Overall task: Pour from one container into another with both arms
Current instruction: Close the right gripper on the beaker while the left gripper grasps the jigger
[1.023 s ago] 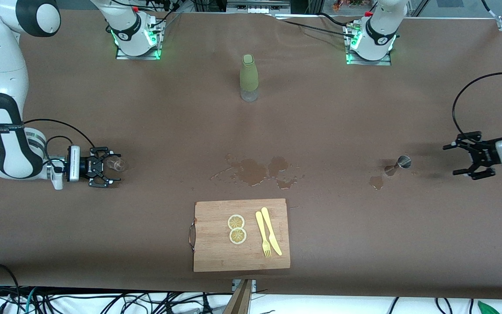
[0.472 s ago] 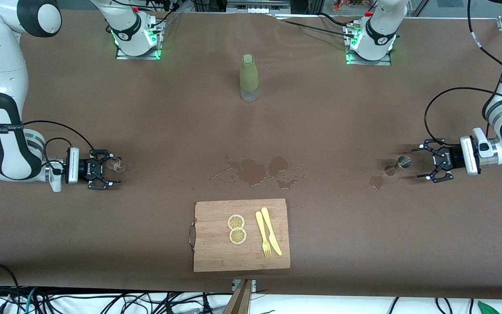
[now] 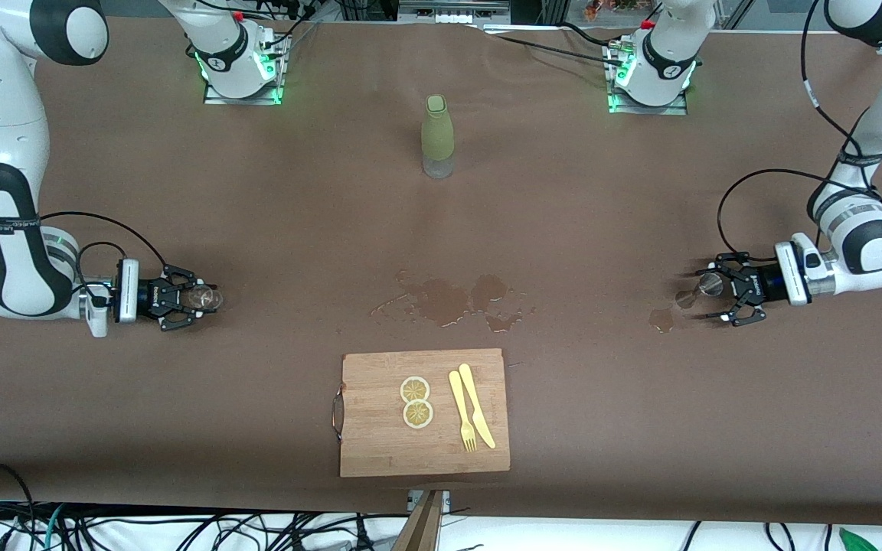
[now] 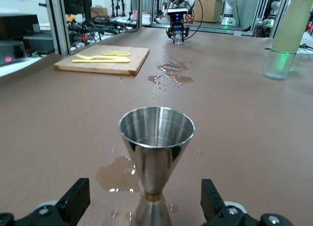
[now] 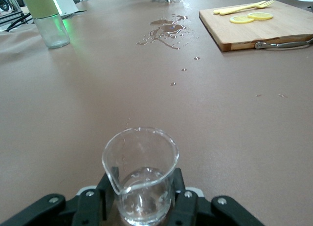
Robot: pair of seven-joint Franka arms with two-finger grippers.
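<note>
My left hand (image 3: 719,298) has just slid in around the metal cup (image 3: 709,284) near the left arm's edge of the desk (image 3: 602,428), fingers open. My right hand (image 3: 190,299) now squeezes the glass beaker (image 3: 202,297) near the other edge. Lifting comes next, I think.

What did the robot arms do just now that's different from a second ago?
The left end effector slid in from the left arm's end of the table until its open fingers sit around the metal jigger. The right end effector closed its fingers on the glass beaker. The bottle, the cutting board and the spills stayed put.
</note>
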